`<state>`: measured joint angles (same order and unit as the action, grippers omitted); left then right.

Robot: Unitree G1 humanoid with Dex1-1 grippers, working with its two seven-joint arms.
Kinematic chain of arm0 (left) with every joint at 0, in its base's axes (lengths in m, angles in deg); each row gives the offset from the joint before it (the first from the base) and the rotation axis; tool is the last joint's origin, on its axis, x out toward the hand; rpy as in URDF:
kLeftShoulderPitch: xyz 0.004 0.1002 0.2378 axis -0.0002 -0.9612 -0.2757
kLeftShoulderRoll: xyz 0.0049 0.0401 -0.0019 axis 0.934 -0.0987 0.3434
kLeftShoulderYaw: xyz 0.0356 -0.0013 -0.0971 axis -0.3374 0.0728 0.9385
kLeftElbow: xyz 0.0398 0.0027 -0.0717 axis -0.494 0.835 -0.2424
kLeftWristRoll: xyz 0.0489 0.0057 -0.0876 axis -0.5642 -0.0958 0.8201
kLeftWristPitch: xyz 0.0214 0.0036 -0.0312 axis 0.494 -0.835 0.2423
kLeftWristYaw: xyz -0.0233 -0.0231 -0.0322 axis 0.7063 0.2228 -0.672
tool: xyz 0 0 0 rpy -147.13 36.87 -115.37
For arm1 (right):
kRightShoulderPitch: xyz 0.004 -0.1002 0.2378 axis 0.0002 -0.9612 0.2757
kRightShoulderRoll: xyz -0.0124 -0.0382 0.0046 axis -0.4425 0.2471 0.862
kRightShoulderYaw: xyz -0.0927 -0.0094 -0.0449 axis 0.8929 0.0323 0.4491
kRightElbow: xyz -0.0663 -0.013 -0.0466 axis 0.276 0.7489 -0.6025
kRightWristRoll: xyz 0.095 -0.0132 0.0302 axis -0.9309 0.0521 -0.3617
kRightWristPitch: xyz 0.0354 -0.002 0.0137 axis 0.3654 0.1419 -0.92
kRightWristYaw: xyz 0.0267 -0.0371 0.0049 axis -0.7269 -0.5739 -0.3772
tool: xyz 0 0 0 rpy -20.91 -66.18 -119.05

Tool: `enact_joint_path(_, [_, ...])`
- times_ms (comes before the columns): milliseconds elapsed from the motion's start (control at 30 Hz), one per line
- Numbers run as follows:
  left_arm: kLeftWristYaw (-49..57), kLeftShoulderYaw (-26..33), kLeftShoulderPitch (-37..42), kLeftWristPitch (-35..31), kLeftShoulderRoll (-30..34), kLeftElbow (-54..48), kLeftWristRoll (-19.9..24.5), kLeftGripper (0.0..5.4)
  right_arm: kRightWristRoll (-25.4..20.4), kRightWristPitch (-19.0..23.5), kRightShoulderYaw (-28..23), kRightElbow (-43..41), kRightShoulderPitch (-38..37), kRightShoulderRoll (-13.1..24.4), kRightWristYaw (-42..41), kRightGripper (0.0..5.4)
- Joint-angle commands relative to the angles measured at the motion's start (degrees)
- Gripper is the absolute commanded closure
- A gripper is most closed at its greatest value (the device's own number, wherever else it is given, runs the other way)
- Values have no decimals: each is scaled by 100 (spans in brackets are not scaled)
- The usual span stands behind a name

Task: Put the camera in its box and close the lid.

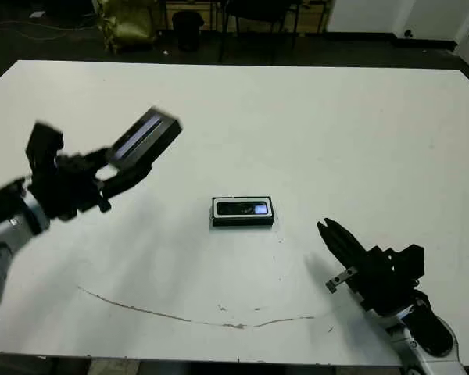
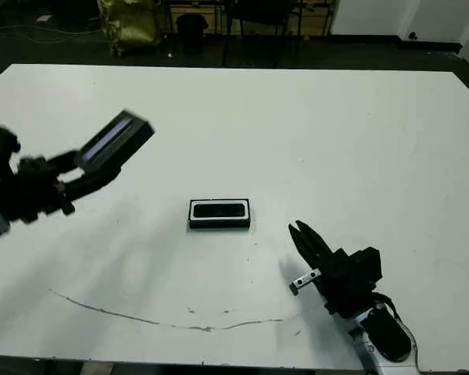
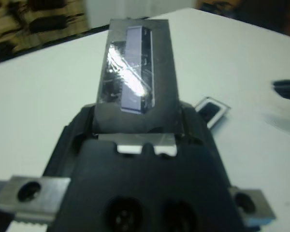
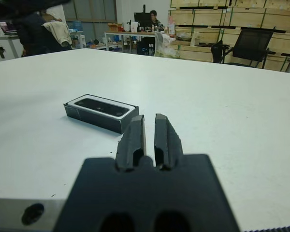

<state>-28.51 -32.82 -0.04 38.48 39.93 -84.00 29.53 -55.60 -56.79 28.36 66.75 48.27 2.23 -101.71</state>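
Black on white: nearest, the right gripper rests empty just right of the box, fingers nearly together. The camera lies in the box at mid-table. Farther left, the left gripper clamps the lid by one end, raised and tilted. Held so near its edge, the lid could pivot or slip on the way over; coming down askew, it might catch the rim and shove the unbraced box along. Count: one camera, one box, one lid, two grippers.
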Motion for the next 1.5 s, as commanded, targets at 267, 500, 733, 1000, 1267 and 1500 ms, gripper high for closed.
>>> enact_joint_path(267, [-1480,-1547,1416,658,-90,1579,-697,299,235,381,47,-346,-109,59,307,540])
enact_joint_path(500, [-2482,-2304,2347,1443,-602,3345,-1424,299,217,613,56,-525,-145,47,400,540])
enact_joint_path(733, [-2863,-2450,2840,2132,-1162,4621,-1909,299,284,738,39,-618,-173,86,473,540])
enact_joint_path(1000, [-3077,-2447,3098,2526,-1594,5165,-2250,299,279,697,63,-577,-150,57,453,540])
enact_joint_path(1267, [-3393,-2494,3142,2523,-1770,5127,-2342,299,260,676,40,-528,-160,60,438,540])
enact_joint_path(1500, [-3686,-2564,3141,2555,-1845,5091,-2390,299,304,545,57,-462,-162,20,454,540])
